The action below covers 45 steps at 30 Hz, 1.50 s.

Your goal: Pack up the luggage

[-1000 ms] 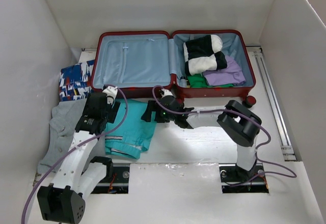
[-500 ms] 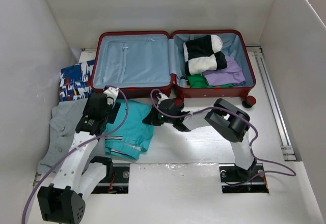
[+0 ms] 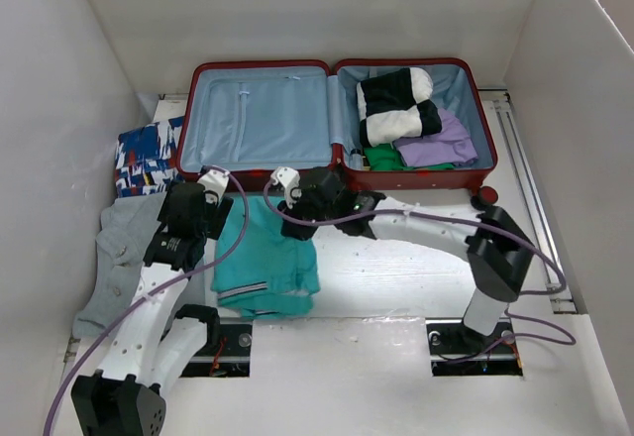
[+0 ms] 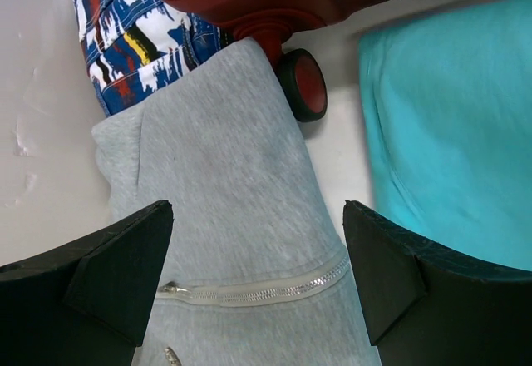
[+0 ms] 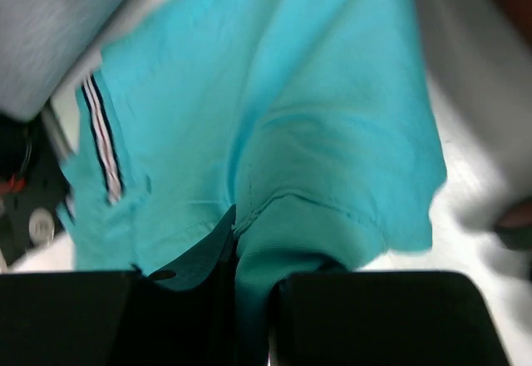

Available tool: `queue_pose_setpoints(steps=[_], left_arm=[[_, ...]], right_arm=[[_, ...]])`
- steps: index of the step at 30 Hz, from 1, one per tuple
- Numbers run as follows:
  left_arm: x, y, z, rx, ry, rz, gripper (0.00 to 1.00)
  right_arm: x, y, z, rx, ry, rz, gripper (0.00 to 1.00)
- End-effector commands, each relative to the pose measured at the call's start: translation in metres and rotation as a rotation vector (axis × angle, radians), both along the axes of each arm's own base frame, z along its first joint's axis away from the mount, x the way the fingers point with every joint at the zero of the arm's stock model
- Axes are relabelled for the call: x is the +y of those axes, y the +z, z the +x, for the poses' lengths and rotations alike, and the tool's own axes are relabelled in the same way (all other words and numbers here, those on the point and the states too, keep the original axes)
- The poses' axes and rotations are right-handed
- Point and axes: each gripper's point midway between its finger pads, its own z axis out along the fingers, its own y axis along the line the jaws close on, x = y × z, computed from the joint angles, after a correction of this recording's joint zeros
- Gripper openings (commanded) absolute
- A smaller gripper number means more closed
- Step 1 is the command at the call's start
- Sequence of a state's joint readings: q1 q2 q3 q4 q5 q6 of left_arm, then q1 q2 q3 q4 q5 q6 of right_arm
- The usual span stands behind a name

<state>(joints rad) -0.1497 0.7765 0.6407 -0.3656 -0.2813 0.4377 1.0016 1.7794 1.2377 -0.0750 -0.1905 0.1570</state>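
Observation:
The luggage (image 3: 258, 63) lies open at the back, dark red with pale blue lining; its shell (image 4: 274, 0) and a black wheel (image 4: 301, 83) show in the left wrist view. A teal shirt (image 3: 265, 258) lies in front of it. My right gripper (image 3: 300, 220) is shut on a bunched fold of that shirt (image 5: 274, 116), fabric pinched between the fingers (image 5: 249, 299), the top edge raised. My left gripper (image 3: 185, 208) hangs open (image 4: 258, 274) over a grey zipped garment (image 4: 224, 208), with nothing between its fingers.
The right half of the luggage holds a black-and-white roll (image 3: 396, 104), a purple garment (image 3: 441, 144) and a green one (image 3: 384, 159). A blue patterned garment (image 3: 147, 157) lies left of the luggage. The grey garment (image 3: 119, 253) spreads at the left. White walls stand on three sides.
My right gripper closed on the teal shirt and moved mostly up, lifting its upper edge; the shirt now hangs stretched. The left arm barely moved.

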Motion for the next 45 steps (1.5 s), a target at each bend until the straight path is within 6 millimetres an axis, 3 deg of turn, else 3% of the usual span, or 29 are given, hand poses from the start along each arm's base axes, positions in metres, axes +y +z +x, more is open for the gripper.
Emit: queue_pose_setpoints(steps=[1,6,8,10,11,13,14,17,18,20,21,22,24,25,26,29,31,32,33,36,41,44,45], left_arm=[[0.005,0.006,0.005,-0.022,0.018,0.027,0.81],[0.006,0.009,0.011,-0.014,0.021,0.042,0.81],[0.008,0.009,0.013,-0.013,0.024,0.054,0.81],[0.009,0.008,0.015,-0.014,0.031,0.060,0.81],[0.009,0.007,0.017,-0.009,0.026,0.068,0.81],[0.010,0.003,0.018,-0.002,0.033,0.074,0.81],[0.012,0.003,0.021,-0.007,0.042,0.080,0.81],[0.013,-0.006,0.025,0.016,0.043,0.096,0.81],[0.015,-0.008,0.027,0.020,0.053,0.104,0.81],[0.014,-0.013,0.027,0.037,0.058,0.099,0.81],[0.014,-0.014,0.030,0.035,0.058,0.099,0.81],[0.014,-0.019,0.030,0.055,0.057,0.102,0.81],[0.013,-0.019,0.035,0.055,0.057,0.102,0.81],[0.013,-0.025,0.035,0.079,0.056,0.107,0.81],[0.015,-0.026,0.037,0.082,0.059,0.120,0.81],[0.016,-0.031,0.043,0.109,0.060,0.138,0.81],[0.016,-0.031,0.047,0.109,0.068,0.145,0.81],[0.016,-0.032,0.051,0.112,0.068,0.145,0.81],[0.016,-0.035,0.052,0.122,0.067,0.147,0.81],[0.015,-0.039,0.056,0.134,0.066,0.149,0.81],[0.015,-0.046,0.060,0.155,0.065,0.153,0.81],[0.014,-0.043,0.065,0.147,0.071,0.145,0.81],[0.014,-0.047,0.063,0.168,0.070,0.149,0.81]], right_arm=[[-0.033,0.059,0.025,-0.219,0.089,-0.104,0.00],[-0.061,0.098,0.060,-0.322,0.085,-0.166,0.00],[-0.079,0.134,0.081,-0.387,0.038,-0.141,0.00],[-0.092,0.157,0.098,-0.417,0.006,-0.110,0.00],[-0.110,0.174,0.120,-0.436,-0.049,-0.089,0.00],[-0.126,0.191,0.138,-0.458,-0.069,-0.049,0.00],[-0.150,0.189,0.161,-0.448,-0.123,-0.055,0.00],[-0.179,0.196,0.199,-0.453,-0.178,-0.024,0.00],[-0.206,0.204,0.220,-0.466,-0.236,-0.022,0.00],[-0.225,0.192,0.245,-0.439,-0.244,-0.013,0.00],[-0.254,0.191,0.264,-0.434,-0.294,-0.016,0.00],[-0.263,0.185,0.285,-0.430,-0.307,-0.010,0.00],[-0.279,0.172,0.305,-0.400,-0.309,0.006,0.00],[-0.295,0.179,0.320,-0.420,-0.331,0.016,0.00],[-0.298,0.151,0.336,-0.376,-0.332,0.009,0.00],[-0.318,0.123,0.371,-0.346,-0.394,0.007,0.00],[-0.330,0.108,0.386,-0.337,-0.437,-0.010,0.00],[-0.335,0.111,0.393,-0.350,-0.452,-0.002,0.00],[-0.346,0.096,0.399,-0.332,-0.475,-0.016,0.00],[-0.355,0.086,0.411,-0.332,-0.503,-0.021,0.00],[-0.366,0.071,0.417,-0.299,-0.533,-0.048,0.03],[-0.386,0.074,0.419,-0.319,-0.620,-0.132,0.00],[-0.404,0.069,0.420,-0.316,-0.675,-0.170,0.00]])
